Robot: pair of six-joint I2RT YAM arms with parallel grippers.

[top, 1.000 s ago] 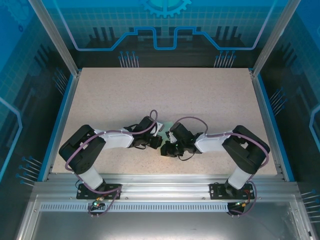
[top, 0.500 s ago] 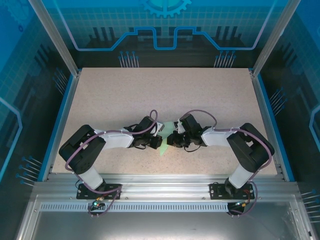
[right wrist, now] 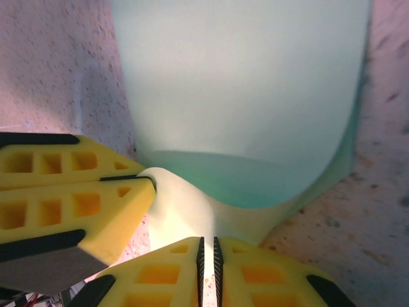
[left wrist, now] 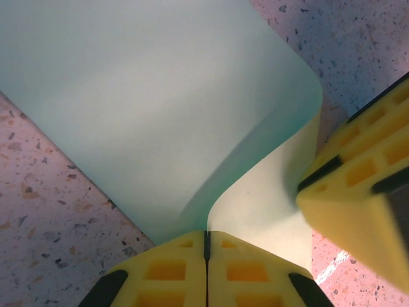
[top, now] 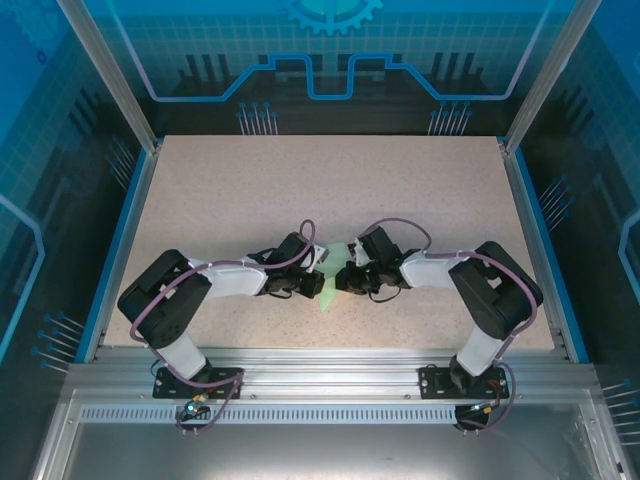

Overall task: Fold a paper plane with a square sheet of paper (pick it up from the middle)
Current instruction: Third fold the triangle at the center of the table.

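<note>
The bench (top: 330, 180) is free across the upper half of the frame and along both side edges. At lower centre, the left tool (top: 318, 286) and right tool (top: 346, 281) stand tip to tip on the curled square sheet of paper (top: 326, 301), blocking passage there. Aluminium posts (top: 105, 70) bound the upper corners.

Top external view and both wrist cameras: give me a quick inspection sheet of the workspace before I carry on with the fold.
Surface: speckled beige table, no marks seen.
Job's things: square sheet of paper, pale mint, at table centre between the arms, bent over in a soft curve; no sharp crease visible.
Clutter: nothing seen.
End effectors: left end effector shut on the sheet's edge; right end effector slightly open close beside it.
Cables: purple cables loop over each wrist.
Surroundings: aluminium frame, blue patterned panels.
</note>
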